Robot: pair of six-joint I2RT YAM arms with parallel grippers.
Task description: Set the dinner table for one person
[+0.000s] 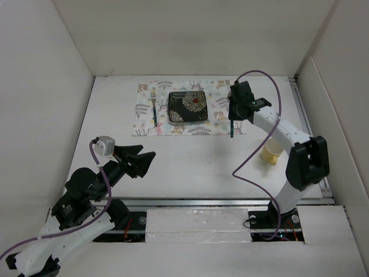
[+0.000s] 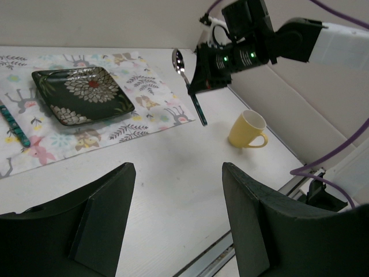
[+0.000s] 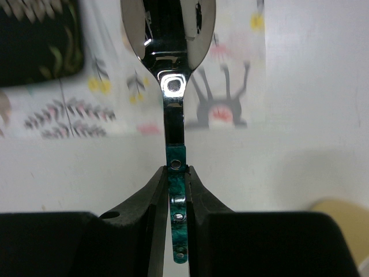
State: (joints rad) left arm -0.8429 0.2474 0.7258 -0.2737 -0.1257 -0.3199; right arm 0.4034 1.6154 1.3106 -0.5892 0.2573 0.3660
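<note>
The dinner table (image 1: 190, 164) is a wide white top. On it lies a patterned placemat (image 1: 144, 120) with a dark floral square plate (image 1: 188, 107) and a teal-handled fork (image 1: 154, 105) left of the plate. My right gripper (image 1: 233, 111) is shut on a spoon (image 3: 170, 86) by its teal handle. It holds the spoon above the placemat's right edge, bowl pointing away. In the left wrist view the spoon (image 2: 193, 95) hangs tilted in the air. My left gripper (image 2: 179, 173) is open and empty over the bare near-left table.
A yellow mug (image 1: 272, 151) stands on the table right of the placemat, near the right arm; it also shows in the left wrist view (image 2: 249, 130). White walls enclose the table on three sides. A metal rail runs along the near edge.
</note>
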